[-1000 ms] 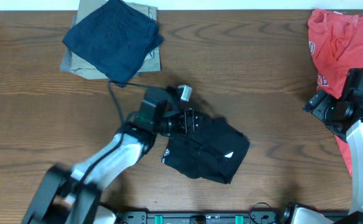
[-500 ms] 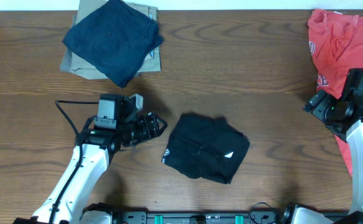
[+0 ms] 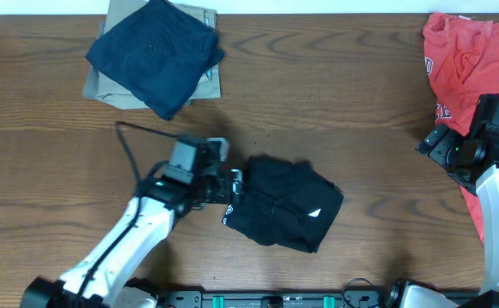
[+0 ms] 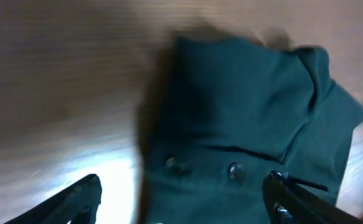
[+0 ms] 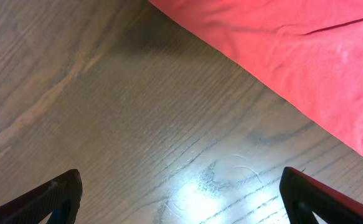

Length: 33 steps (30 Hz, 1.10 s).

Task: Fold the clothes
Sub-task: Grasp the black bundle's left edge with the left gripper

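Left gripper point(image 3: 234, 182) spread wide and empty, I hovered at the edge of the soft black T-shirt point(image 3: 283, 204), seemingly folded small on the brown wooden table point(image 3: 360, 111). Only tidying or stacking perhaps remained, with my right gripper point(image 5: 184, 199) agape and idle.

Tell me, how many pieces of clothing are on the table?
4: a folded black T-shirt at the centre, a navy garment top left lying on a khaki garment, and a red shirt at the right edge. Others might hide beneath.
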Tool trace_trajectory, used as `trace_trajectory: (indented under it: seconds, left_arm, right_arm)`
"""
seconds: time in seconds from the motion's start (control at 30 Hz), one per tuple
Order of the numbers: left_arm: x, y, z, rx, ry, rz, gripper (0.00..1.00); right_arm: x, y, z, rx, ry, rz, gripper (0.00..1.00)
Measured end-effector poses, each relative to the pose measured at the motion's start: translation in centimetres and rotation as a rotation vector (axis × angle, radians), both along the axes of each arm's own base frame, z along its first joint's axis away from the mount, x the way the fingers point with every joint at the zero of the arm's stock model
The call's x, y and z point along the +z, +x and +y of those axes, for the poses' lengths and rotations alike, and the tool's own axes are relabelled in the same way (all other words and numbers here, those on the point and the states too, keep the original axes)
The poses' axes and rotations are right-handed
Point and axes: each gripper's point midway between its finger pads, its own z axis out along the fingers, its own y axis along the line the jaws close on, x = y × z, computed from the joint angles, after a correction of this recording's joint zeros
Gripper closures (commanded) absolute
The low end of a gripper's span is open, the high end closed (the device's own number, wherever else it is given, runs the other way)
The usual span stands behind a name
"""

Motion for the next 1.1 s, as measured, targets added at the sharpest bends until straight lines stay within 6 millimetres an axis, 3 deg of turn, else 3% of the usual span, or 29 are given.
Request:
trace_trajectory:
  seconds: [0.27, 0.47, 0.63, 0.67, 0.73, 0.77, 1.1]
  left_arm:
    - [-4.0, -0.1, -1.2, -0.036, 0.003, 0.096, 0.14]
    - [-4.0, -0.9, -3.3, -0.102, -0.115, 0.148, 0.16]
    - [-4.1, -1.6, -3.8, -0.128, -0.147, 0.185, 0.45]
    - [-4.1, -1.8, -3.9, -0.132, -0.150, 0.191, 0.55]
    - [-4.1, -2.0, -4.1, -0.139, -0.156, 0.196, 0.86]
    - [-4.0, -2.0, -4.1, -0.138, -0.159, 0.200, 0.94]
    - [-3.2, -1.9, -4.1, -0.122, -0.131, 0.245, 0.94]
  right_arm:
    - [0.0, 0.0, 0.0, 0.000, 0.000, 0.000, 0.01]
    - [0.0, 0.0, 0.0, 0.000, 0.000, 0.000, 0.01]
    - [0.0, 0.0, 0.0, 0.000, 0.000, 0.000, 0.01]
    - [0.0, 0.0, 0.0, 0.000, 0.000, 0.000, 0.01]
    - [0.0, 0.0, 0.0, 0.000, 0.000, 0.000, 0.01]
    - [0.0, 0.0, 0.0, 0.000, 0.000, 0.000, 0.01]
    - [0.0, 0.0, 0.0, 0.000, 0.000, 0.000, 0.01]
